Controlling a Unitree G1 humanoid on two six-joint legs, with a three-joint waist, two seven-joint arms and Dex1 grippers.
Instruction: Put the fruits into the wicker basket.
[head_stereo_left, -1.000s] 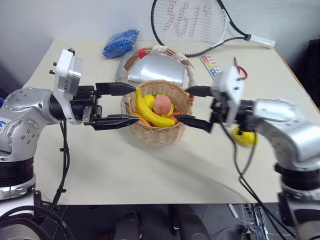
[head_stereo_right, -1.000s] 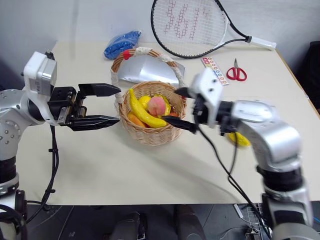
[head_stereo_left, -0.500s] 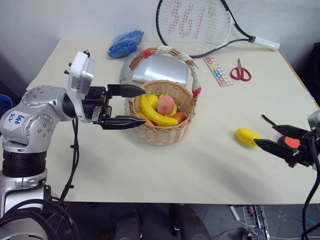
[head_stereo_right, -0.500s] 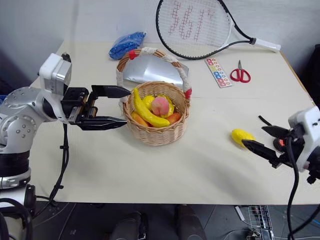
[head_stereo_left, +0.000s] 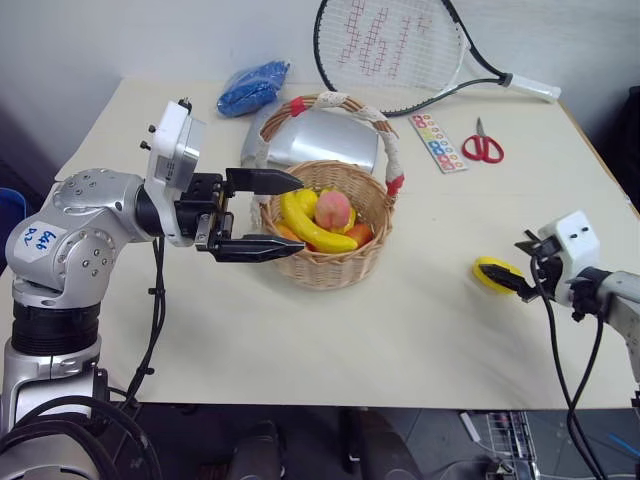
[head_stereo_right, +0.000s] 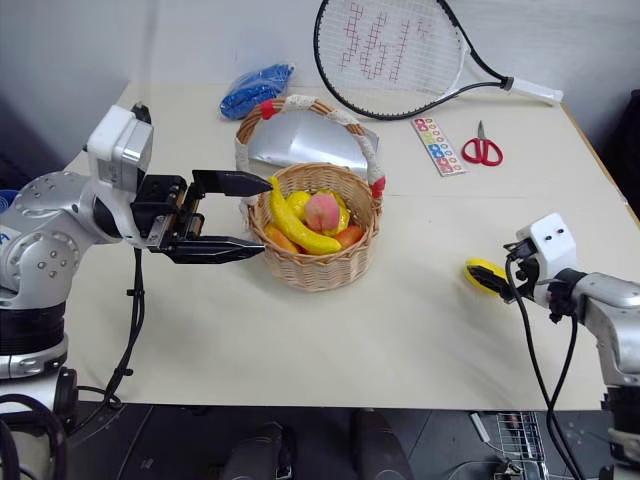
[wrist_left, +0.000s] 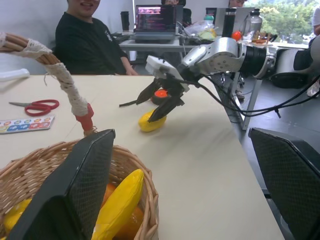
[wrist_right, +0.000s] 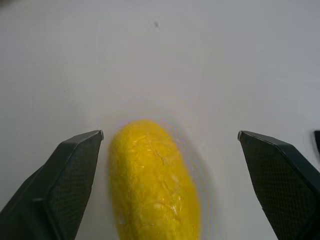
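The wicker basket stands mid-table, its cloth-wrapped handle arching over it. Inside lie a banana, a peach and some orange fruit. A yellow lemon rests on the table to the right of the basket. My right gripper is open and low over the table, a finger on either side of the lemon, not touching it. My left gripper is open and empty at the basket's left rim, pointing level across it.
Behind the basket lie a silver pouch and a blue bag. A tennis racket, a coloured strip and red scissors are at the back right. A seated person is beyond the table's right end.
My right arm swung away from the basket, rightward and down, and its open fingers now straddle the lemon. The left gripper stayed by the basket. The camera shifted a little.
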